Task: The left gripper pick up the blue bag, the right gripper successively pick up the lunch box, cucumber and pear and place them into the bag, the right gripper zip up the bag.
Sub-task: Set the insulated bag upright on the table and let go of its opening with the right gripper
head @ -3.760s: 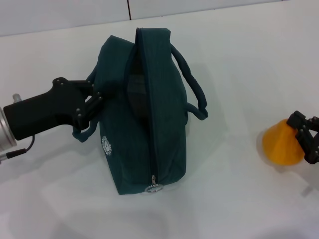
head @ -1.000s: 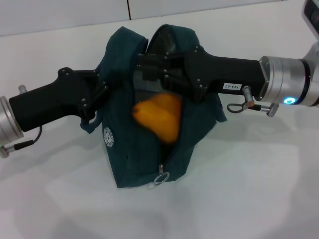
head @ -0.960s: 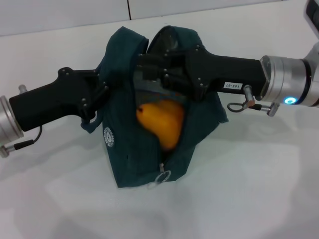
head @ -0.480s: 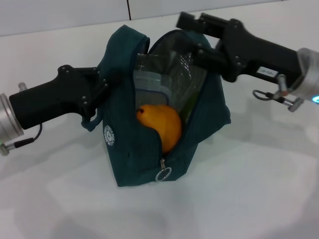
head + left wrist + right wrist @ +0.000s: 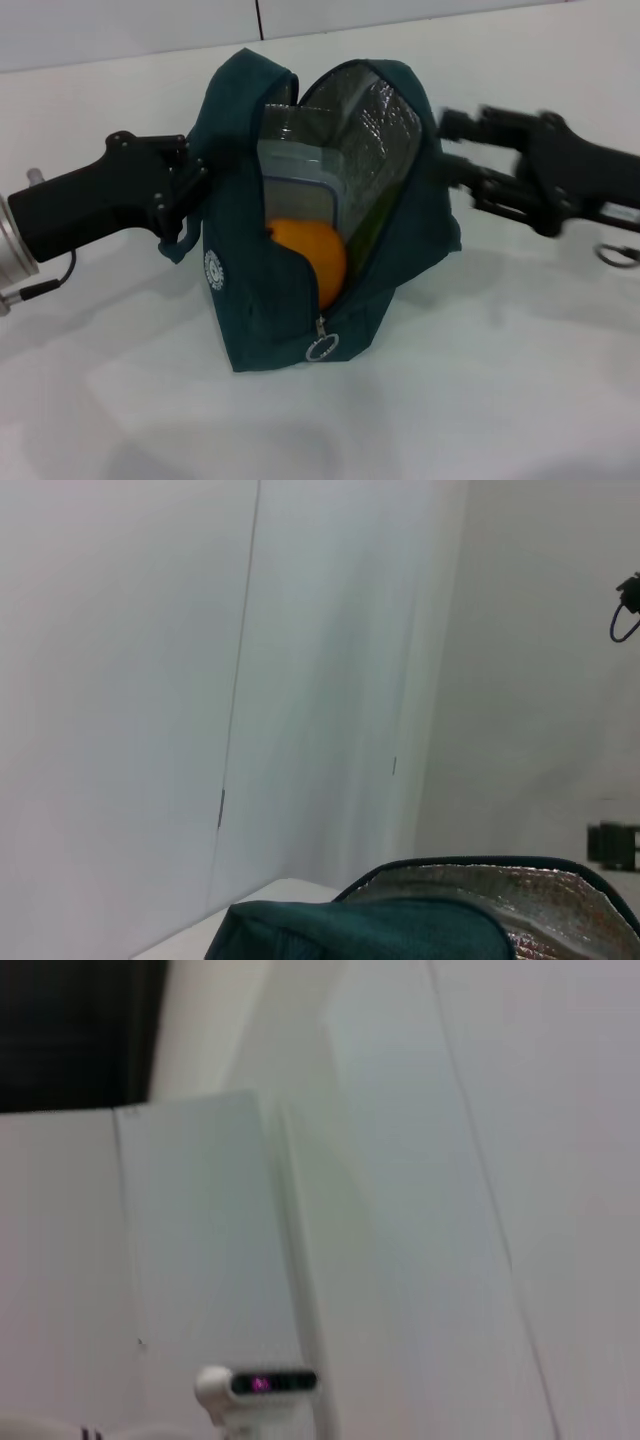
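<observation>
The blue bag [image 5: 250,290] stands in the middle of the white table with its mouth gaping and its silver lining showing. Inside it the lunch box [image 5: 300,170] stands on edge, and the orange pear [image 5: 308,255] lies below it near the zipper's end. A dark green sliver of the cucumber [image 5: 362,235] shows beside them. My left gripper [image 5: 192,190] is shut on the bag's left side by the handle loop. My right gripper [image 5: 447,142] hovers just right of the bag's rim, open and holding nothing. In the left wrist view the bag's top edge [image 5: 380,925] shows.
The zipper's metal ring pull [image 5: 321,347] hangs at the bag's front end. White table [image 5: 480,400] stretches in front and to the right. A pale wall [image 5: 130,30] runs along the back.
The pear went from the right gripper's hold into the bag and was let go. The right gripper then pulled out and back to the right. The left gripper kept its hold.
</observation>
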Available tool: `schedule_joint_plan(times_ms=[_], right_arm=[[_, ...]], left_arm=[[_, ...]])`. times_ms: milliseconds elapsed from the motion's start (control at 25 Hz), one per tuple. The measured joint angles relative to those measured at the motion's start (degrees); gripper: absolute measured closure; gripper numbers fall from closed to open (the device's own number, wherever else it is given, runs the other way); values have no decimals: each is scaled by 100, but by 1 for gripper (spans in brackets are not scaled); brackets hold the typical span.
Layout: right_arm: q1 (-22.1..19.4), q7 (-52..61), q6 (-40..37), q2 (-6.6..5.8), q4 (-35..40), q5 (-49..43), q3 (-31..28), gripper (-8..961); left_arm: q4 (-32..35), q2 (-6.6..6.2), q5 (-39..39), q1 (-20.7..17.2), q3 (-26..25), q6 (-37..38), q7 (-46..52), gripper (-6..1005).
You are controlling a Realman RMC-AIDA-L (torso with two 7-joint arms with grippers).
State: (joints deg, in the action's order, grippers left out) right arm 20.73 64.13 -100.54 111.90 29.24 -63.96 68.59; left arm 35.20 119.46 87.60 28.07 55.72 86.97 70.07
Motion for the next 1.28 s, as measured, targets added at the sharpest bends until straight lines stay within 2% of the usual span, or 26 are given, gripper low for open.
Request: schedule_joint_plan(times_ms=[120,320,560,760,1200,1280], right_arm=[[-333,17,124,-120,-46,-60,-57,464],[-595,36,511,-82,-137,-202,-111,466],[-418,54,964,64,-334,-403,-37,468],[-165,127,1160,182,-340,-975,-41,475],[-148,136,1124,202,-333,-1090,-97,542],[-46,158,1214,247,-348,-1115,-83,554]], left_arm=[[-15,-8,22,-10,-1,-16,-7,938],[-21,-11,29,-12,15,-28,-15,938],[-39,-11,34,-12,14,-32,-163,938],[-40,-11,39,-15,4,-31,-164,938],[-40,-15,39,-44,0,-31,-222,937],[-41,-15,39,-33,0,-31,-236,937]])
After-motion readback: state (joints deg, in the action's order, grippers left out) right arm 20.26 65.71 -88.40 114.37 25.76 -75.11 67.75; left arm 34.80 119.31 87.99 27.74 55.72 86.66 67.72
